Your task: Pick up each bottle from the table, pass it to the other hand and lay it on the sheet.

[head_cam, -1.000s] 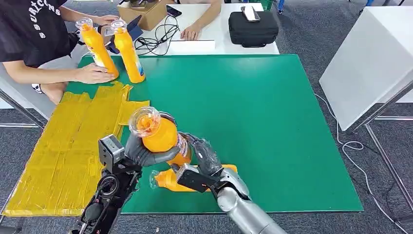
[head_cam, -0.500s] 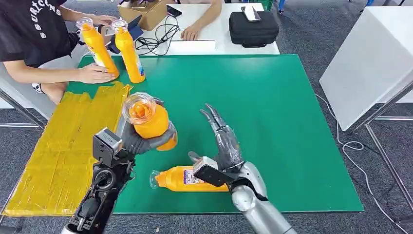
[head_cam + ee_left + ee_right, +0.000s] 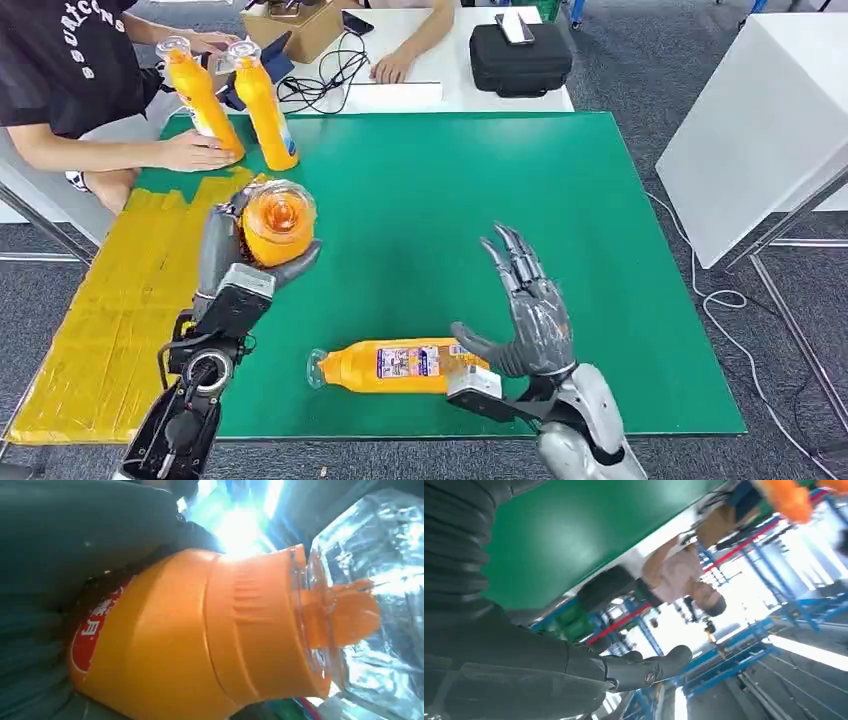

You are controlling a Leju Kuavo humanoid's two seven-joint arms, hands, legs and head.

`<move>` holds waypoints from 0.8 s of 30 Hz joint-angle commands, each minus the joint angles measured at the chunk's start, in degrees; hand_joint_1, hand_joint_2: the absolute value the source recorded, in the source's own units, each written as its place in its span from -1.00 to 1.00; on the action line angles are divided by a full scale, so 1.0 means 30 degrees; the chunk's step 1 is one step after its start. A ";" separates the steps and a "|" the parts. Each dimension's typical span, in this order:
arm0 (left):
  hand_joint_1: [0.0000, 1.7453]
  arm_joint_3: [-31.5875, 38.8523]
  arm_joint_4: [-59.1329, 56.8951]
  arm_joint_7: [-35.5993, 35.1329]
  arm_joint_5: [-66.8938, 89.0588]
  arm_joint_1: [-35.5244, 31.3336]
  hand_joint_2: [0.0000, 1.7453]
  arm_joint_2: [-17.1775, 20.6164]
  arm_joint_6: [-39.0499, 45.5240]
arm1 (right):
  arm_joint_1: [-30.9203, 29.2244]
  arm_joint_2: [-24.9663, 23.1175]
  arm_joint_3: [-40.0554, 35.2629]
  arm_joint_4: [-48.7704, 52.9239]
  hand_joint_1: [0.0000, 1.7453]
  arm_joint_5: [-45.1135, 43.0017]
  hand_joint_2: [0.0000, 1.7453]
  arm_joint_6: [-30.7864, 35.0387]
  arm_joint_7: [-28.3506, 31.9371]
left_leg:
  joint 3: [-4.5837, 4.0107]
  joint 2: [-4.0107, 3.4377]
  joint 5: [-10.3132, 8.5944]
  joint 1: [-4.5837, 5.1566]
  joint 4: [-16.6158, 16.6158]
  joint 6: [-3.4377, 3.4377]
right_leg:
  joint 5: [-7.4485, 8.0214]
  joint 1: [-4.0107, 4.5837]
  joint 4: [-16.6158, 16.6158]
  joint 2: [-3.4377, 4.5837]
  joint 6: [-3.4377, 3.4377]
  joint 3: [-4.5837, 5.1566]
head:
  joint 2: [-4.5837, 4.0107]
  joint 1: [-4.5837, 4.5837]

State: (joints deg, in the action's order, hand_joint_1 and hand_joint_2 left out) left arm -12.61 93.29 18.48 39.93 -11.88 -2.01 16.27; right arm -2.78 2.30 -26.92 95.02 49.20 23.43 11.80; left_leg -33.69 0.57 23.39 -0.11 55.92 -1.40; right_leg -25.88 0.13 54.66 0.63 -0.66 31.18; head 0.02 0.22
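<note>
The left hand holds an orange bottle up in the air, above the edge where the yellow sheet meets the green table. Its clear cap points toward the camera. Up close, the bottle has a red label with white writing that is too blurry to read. The right hand holds nothing and its fingers are spread wide. A second orange bottle lies on its side on the table, just beside that hand; its label is too small to read. A person steadies one of two standing bottles at the far corner.
</note>
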 commanded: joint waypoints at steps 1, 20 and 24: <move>1.00 -0.0092 -0.3442 -0.3531 0.8061 -0.2253 1.00 0.1599 0.0529 | 0.4784 0.1321 0.5049 0.5017 -1.00 -0.0710 1.00 -0.1352 0.0099 | 0.0055 0.0134 0.0028 -0.0008 0.0002 0.0014 | -0.0066 0.0008 -0.0014 -0.0163 -0.0021 -0.0106 | 0.0000 0.0007; 1.00 0.0000 -1.9166 -0.4543 0.9649 -1.2393 1.00 0.2800 -0.4791 | 0.5416 0.0190 0.7777 0.5833 -1.00 -0.1980 1.00 -0.5237 0.1289 | 0.0052 -0.0007 -0.0008 -0.0017 0.0003 0.0016 | 0.0007 0.0019 -0.0004 -0.0028 -0.0011 -0.0047 | 0.0000 0.0000; 1.00 -0.0008 -1.9276 -0.4481 0.9635 -1.2373 1.00 0.2722 -0.4730 | 0.5462 0.0154 0.7759 0.5859 -1.00 -0.1978 1.00 -0.5221 0.1301 | 0.0087 -0.0031 0.0014 -0.0016 -0.0003 0.0016 | -0.0004 0.0018 -0.0013 -0.0010 -0.0018 -0.0080 | 0.0000 0.0007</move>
State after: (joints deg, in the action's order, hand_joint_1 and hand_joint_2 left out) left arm -12.50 49.30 4.76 69.13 -41.53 5.59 2.40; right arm 14.26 3.85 -6.08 113.92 43.56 8.17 15.52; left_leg -33.64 0.49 23.33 -0.12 55.92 -1.39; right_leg -25.81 0.15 54.68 0.67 -0.67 31.18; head 0.02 0.24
